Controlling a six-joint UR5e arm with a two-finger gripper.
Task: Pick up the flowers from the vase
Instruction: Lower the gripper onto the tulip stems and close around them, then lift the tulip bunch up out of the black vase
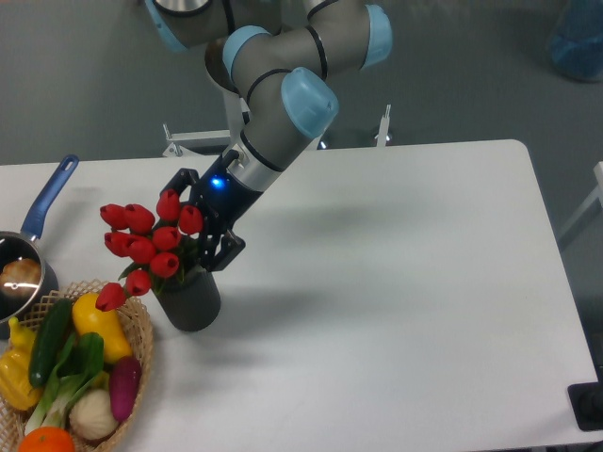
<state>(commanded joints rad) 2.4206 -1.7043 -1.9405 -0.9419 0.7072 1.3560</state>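
— At the right side of the bunch, how do the jaws stand?

— The gripper (205, 237) is spread wide, holding nothing. One finger shows just right of the vase mouth; the other is half hidden behind the red buds, so it cannot be told if it touches them.

— And where are the flowers (146, 243)?

— They stand in the vase (191, 296), near the left edge of the table (405, 282), leaning left over the wicker basket (141, 331). Probably the arm comes in low from the right because the stems are bare only just above the vase mouth.

— What else is near?

— A saucepan (28, 254) at the far left. The basket sits almost against the vase, so a sideways pull could disturb it.
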